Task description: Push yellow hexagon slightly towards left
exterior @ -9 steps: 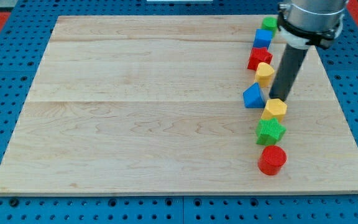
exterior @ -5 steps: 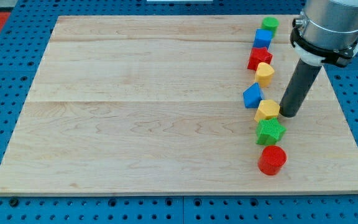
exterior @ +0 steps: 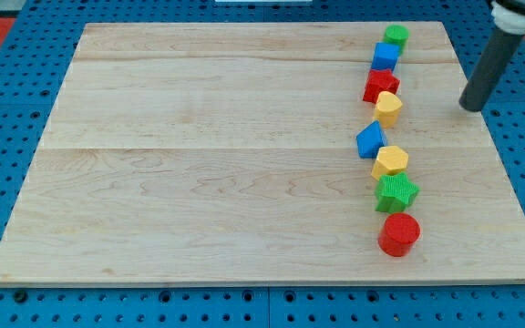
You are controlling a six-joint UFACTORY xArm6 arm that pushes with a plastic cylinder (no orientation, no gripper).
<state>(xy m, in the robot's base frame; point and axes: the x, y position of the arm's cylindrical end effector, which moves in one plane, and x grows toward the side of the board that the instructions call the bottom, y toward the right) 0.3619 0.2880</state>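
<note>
The yellow hexagon (exterior: 390, 161) lies on the wooden board (exterior: 226, 146) at the view's right, between a blue block (exterior: 370, 140) to its upper left and a green star (exterior: 396, 192) just below it. My tip (exterior: 469, 107) is up and to the right of the hexagon, well apart from it and from every other block. The rod rises toward the view's top right corner.
A column of blocks runs down the board's right side: a green cylinder (exterior: 395, 36), a blue cube (exterior: 386, 56), a red star (exterior: 380, 85), a second yellow block (exterior: 388, 107), then a red cylinder (exterior: 398, 234) at the bottom. Blue pegboard surrounds the board.
My tip went from the hexagon's right side away to the upper right. The yellow hexagon has shifted slightly left, nearer the blue block.
</note>
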